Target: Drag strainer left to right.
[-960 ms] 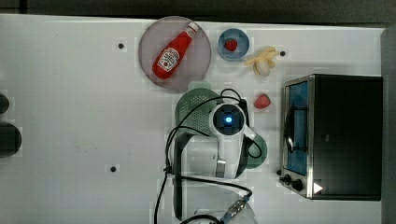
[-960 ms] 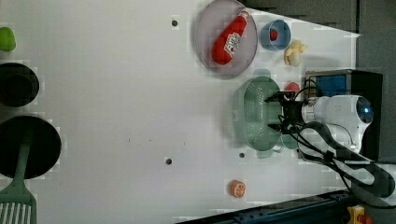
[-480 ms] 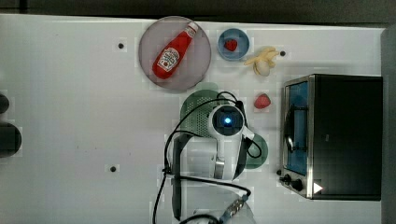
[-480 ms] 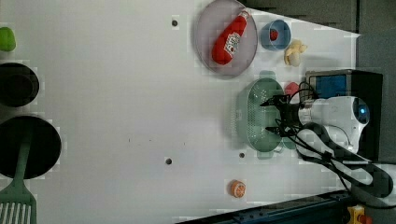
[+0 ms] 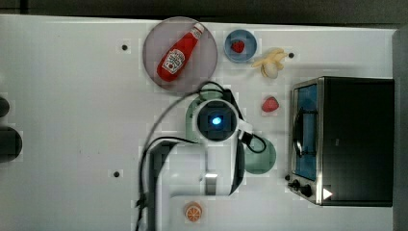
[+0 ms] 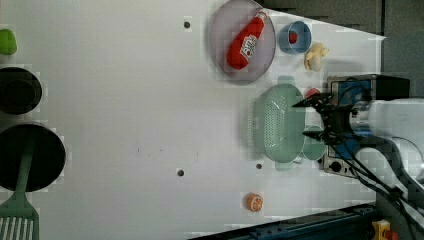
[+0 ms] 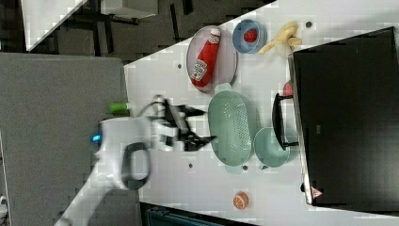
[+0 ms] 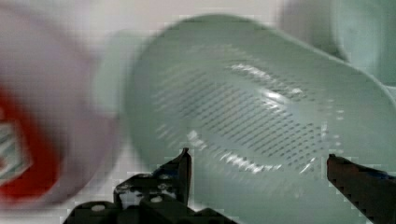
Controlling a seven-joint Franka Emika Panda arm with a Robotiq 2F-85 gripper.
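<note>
In the top view the arm's wrist (image 5: 216, 120) has slid a little toward the top view's left compared with a second ago. It sits over the mint-green strainer (image 5: 191, 120), of which we see a sliver of rim, while the green mug (image 5: 262, 156) lies just beside it, on the toaster oven's (image 5: 356, 139) side.

In the left view the gripper (image 6: 302, 119) has its fingers spread wide. Half a second ago they reached into the bowl, and now they hang at its near rim. The strainer itself sits a little nearer the oven than it did a second ago, touching or nearly touching the mug (we cannot tell which).

In the right view the gripper stands apart from the strainer, jaws apart and gripping nothing. The perforated base faces the fingertips, and the ketchup bottle (image 7: 205, 59) on its plate lies off to one side.

In the wrist view the strainer spreads out beyond and between the two dark fingers (image 8: 180, 170), untouched.

We judge that the drag is over: the strainer rests by the oven, and the arm is letting go and backing off.
</note>
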